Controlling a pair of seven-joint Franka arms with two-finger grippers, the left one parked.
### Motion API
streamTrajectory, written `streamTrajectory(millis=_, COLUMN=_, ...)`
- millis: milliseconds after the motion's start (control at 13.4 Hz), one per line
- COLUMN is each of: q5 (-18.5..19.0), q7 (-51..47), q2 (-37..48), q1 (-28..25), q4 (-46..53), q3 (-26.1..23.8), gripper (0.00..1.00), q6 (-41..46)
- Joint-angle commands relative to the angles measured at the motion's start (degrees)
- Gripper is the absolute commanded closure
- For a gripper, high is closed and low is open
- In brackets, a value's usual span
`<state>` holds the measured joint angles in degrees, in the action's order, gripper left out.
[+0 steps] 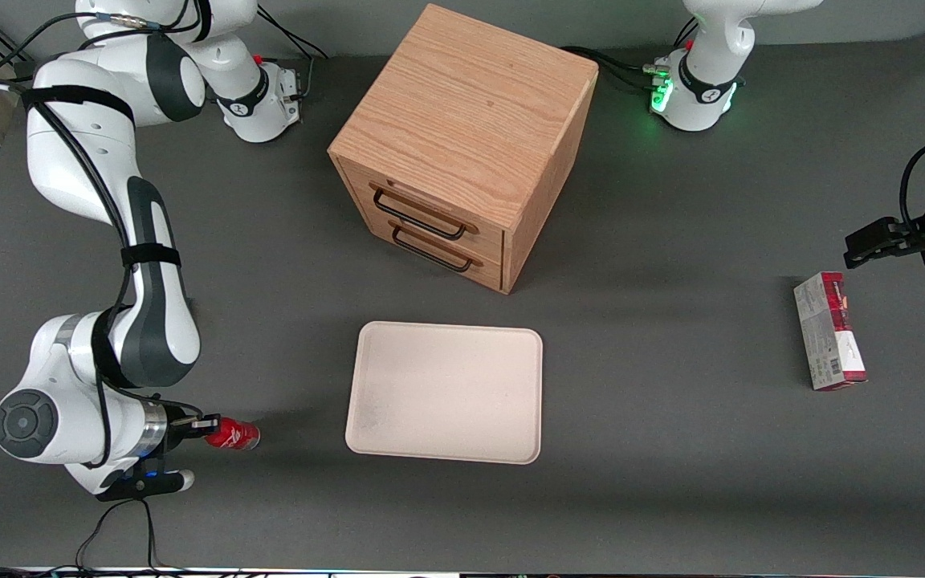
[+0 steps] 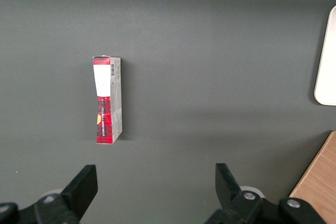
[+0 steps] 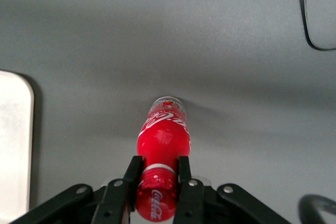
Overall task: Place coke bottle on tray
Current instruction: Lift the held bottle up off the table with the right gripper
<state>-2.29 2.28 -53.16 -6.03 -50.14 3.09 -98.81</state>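
The gripper [image 3: 157, 174] was clamped on the bottle [image 3: 161, 145] near its cap end, bottle low over the tabletop [image 1: 671, 449] toward the working arm's end, w/ the tray [image 1: 398, 417] beside it, apart

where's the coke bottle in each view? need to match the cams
Front view: coke bottle in the gripper, beside the tray, toward the working arm's end.
Right wrist view: bottle between the fingers.
Left wrist view: not in it.
Shared landmark: tray rim.
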Motion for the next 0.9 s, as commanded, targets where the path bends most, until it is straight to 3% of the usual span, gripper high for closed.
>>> streamTrajectory(millis=0, q5=-0.5, q7=-1.4, q2=6.0, q1=0.0, q4=-0.5, q3=0.3, gripper=1.0, q6=9.6)
streamTrajectory(millis=373, q5=-0.5, q7=-1.1, q2=17.9, q1=0.8, q4=1.9, q3=0.9, gripper=1.0, q6=25.0)
streamTrajectory(millis=821, q5=-0.3, q7=-0.4, q2=26.9, q1=0.7, q4=-5.6, q3=1.4, gripper=1.0, q6=26.7)
